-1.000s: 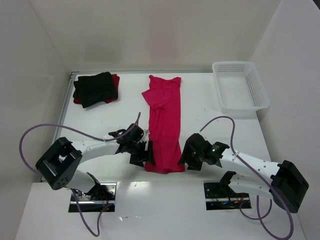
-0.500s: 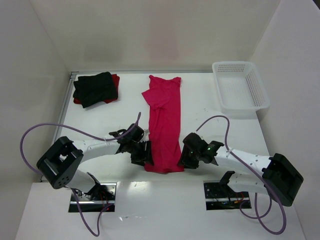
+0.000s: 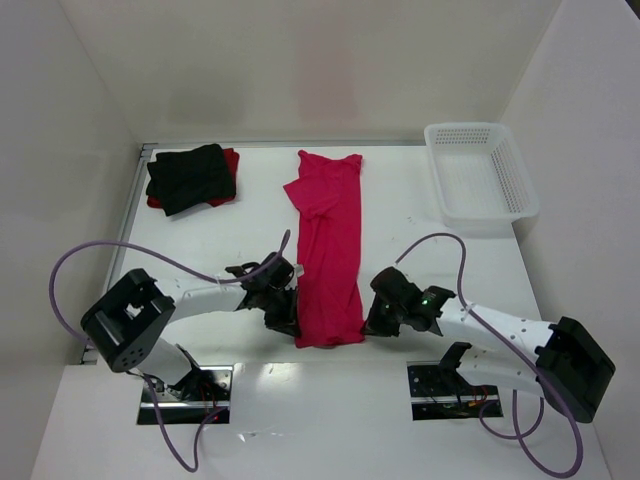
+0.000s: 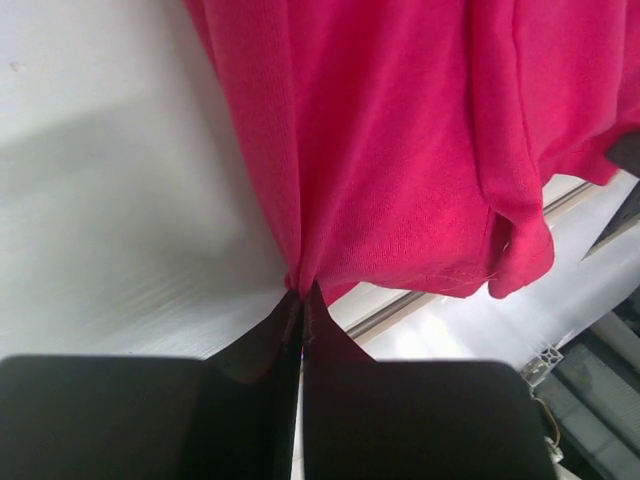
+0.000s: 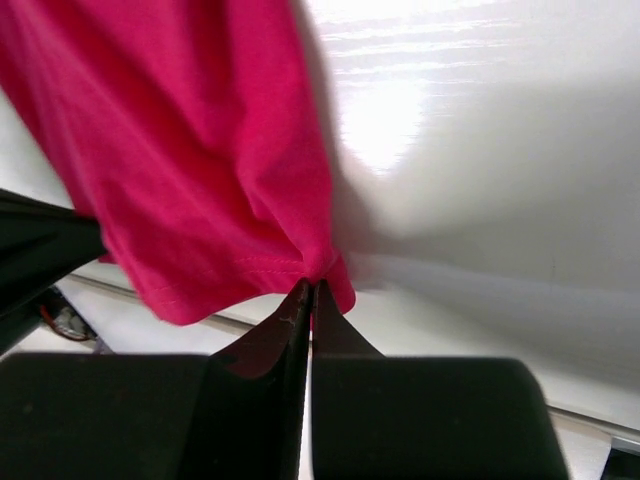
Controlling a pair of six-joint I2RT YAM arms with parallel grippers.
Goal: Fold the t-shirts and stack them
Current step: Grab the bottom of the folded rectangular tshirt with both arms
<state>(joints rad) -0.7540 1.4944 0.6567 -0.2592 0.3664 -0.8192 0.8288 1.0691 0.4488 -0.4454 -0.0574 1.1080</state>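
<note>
Crimson-pink t-shirt is laid lengthwise mid-table, near hem corners pinched by left gripper and right gripper; black t-shirt is piled on darker red t-shirt far left.

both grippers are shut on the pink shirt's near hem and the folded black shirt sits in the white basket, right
Not in the basket. The top external view shows the black shirt folded at the table's far left. The left gripper and right gripper do pinch the pink shirt.

long shirt ctr of table; folded shirts stacked far left; basket far right.
</note>
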